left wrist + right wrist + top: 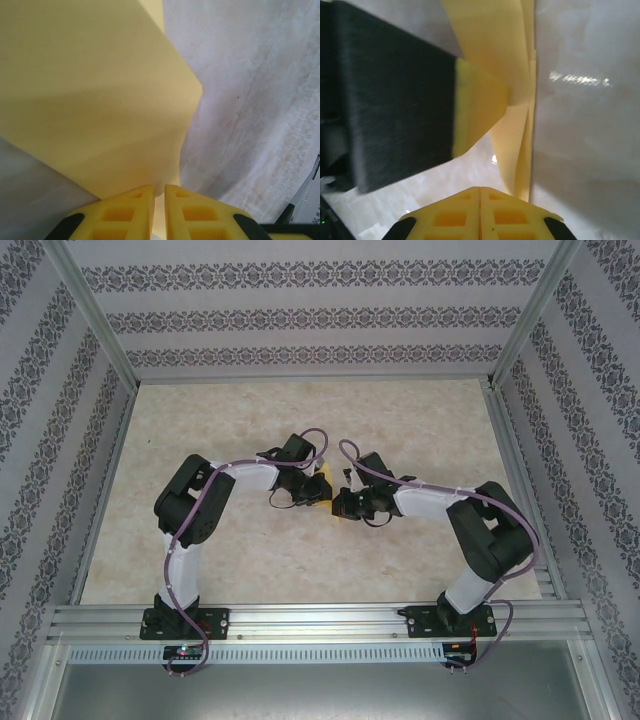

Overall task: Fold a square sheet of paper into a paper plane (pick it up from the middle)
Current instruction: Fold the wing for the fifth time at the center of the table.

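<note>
Two grippers are seen nose to nose at the middle of the table [420, 420], with the paper [100, 100] between them. The paper is already folded: layered flaps are shown in the right wrist view, and a raised, creased flap in the left. The left gripper [159, 190] is nearly closed, and the paper's edge is pinched in its narrow gap. The right gripper [480, 190] is pressed fully together. The paper runs down just beside its right finger, and whether anything is caught there cannot be told. A left finger [480, 100] is laid against the folded layers. A fold partway through the plane is judged to be in hand, with the dart shape not yet made. Next, the held flap would need to be carried over, lined up with the layers beneath, and pressed flat. No container is used; the paper is borne by the bare table.
</note>
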